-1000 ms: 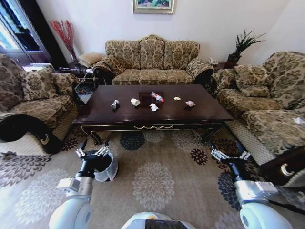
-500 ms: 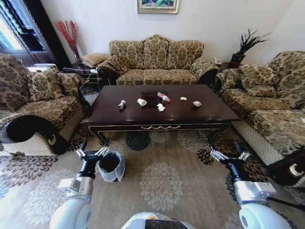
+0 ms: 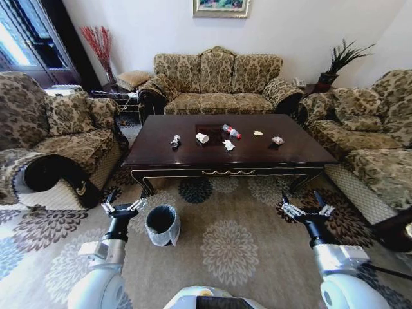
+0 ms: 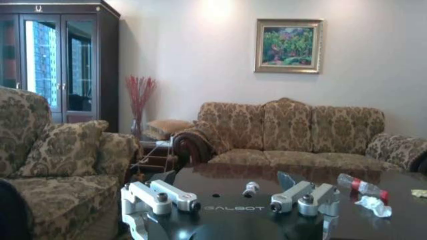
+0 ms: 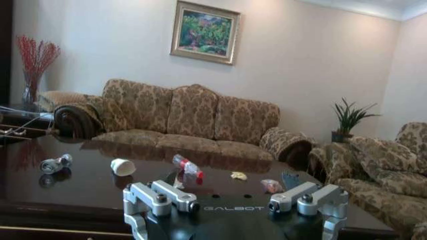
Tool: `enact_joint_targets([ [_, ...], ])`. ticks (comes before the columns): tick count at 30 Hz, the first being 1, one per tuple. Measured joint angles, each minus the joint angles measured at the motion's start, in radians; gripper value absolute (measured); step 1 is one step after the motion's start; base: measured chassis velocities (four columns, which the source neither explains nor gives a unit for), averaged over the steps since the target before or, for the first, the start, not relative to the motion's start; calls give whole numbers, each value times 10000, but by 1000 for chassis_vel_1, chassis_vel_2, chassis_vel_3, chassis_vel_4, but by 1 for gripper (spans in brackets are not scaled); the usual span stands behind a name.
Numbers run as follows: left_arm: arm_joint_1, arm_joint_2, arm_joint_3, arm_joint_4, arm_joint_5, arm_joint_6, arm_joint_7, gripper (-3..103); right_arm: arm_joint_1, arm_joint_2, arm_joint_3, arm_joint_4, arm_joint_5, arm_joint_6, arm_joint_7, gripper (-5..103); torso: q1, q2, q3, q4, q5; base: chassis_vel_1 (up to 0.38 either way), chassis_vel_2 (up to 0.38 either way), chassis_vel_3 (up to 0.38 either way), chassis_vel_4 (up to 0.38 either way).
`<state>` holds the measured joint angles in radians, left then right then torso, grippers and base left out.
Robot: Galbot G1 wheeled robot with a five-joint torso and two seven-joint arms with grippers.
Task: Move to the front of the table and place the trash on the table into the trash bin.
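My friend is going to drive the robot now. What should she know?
Left gripper is open and empty, low over the carpet beside the trash bin.
Right gripper is open and empty, low on the other side.
The bottle, paper cup, tissue and small scraps lie on the table.
Done: nothing binned.
Left: pick up every piece.

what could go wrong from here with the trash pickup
The trash bin sits on the rug close by the left gripper, so a drive or arm swing may tip it. The bottle lies on its side on the glossy table and could roll when nudged. The trash lies mid-table, likely a long reach for the right gripper.
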<state>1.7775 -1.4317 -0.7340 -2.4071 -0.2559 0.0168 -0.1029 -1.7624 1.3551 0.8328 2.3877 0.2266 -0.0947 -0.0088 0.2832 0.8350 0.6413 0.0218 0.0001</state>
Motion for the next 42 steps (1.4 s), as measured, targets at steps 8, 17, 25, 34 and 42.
enact_joint_targets([
  [8, 7, -35, 72, 0, 44, 152, -27, 100, -74, 41, 27, -43, 5, 95, 0, 100, 0, 0, 0, -2, 0, 120, 132, -118, -121],
  [17, 1, -102, 67, 103, 88, 113, -27, 100, -58, 115, 36, -81, 23, 123, -1, 100, 0, 0, 0, 0, -1, 137, 141, -72, -73],
  [25, -240, 151, 229, 831, 385, 137, -134, 100, -58, 131, 41, -119, 70, 71, 2, 100, 0, 0, 0, 0, -1, 34, 44, -7, -13],
  [34, -1581, 886, 877, 3336, 133, 740, -249, 100, -14, 149, 22, -139, 43, -52, 49, 100, 0, 0, 0, -2, -3, 0, 0, 0, 0],
  [42, -3296, 925, 2073, 6079, 145, 717, -202, 100, 46, 104, 24, -144, -10, -320, 300, 100, 0, 0, 1, -3, -2, 0, 0, 0, 0],
])
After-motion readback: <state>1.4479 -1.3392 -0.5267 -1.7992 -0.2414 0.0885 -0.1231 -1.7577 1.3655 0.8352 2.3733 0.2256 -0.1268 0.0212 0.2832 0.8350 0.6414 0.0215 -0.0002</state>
